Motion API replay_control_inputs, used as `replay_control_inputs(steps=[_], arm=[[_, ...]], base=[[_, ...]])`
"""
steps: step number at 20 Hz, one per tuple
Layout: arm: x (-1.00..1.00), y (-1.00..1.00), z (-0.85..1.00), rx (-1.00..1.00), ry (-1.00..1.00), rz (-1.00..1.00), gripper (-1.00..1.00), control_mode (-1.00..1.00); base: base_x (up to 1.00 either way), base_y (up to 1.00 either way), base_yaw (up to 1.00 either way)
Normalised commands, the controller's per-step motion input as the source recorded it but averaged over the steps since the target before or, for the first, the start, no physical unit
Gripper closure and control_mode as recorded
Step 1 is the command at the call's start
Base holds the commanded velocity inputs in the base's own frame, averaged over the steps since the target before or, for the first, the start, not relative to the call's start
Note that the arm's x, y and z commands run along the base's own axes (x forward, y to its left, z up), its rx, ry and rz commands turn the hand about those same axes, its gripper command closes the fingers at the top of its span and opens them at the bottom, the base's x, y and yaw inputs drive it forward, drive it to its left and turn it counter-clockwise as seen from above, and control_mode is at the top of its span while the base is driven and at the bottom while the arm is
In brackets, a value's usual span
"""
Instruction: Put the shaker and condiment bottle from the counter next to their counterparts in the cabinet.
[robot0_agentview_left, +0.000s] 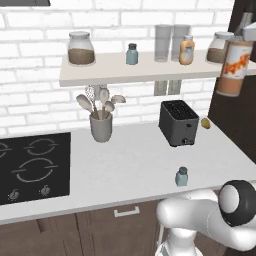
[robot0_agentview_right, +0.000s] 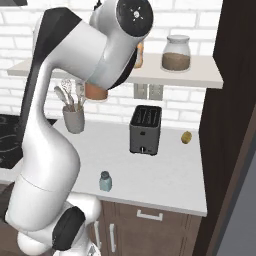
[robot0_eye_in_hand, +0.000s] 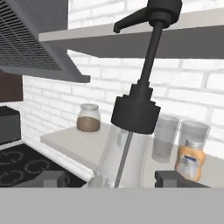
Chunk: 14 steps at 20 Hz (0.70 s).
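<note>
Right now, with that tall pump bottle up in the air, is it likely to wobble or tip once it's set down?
Probably a bit tippy: the pump bottle is tall and slim, with a long spout on top. It hangs tilted beside the shelf, so it would need straightening first. Its smooth sides may slip in the gripper.

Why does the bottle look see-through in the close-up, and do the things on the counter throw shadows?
Hand view: the condiment bottle sits so near the lens that its body renders transparent, the pump dark and sharp. Left base view: the same bottle is solid orange; light is flat, with no visible shadows beside the toaster and shaker. Right base view: no glare or blur.
</note>
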Motion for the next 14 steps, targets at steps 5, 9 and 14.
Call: replay_control_inputs(steps=[5, 9, 14], arm=[[0.04, -0.22, 0.45, -0.06, 0.0, -0.09, 1.0, -1.0], [0.05, -0.02, 0.15, -0.01, -0.04, -0.05, 1.0, -1.0], [0.28, 0.0, 0.01, 0.0, -0.06, 0.0, 1.0, -1.0]], base=[[0.0, 0.0, 0.0], [0.0, 0.0, 0.0], [0.0, 0.0, 0.0]])
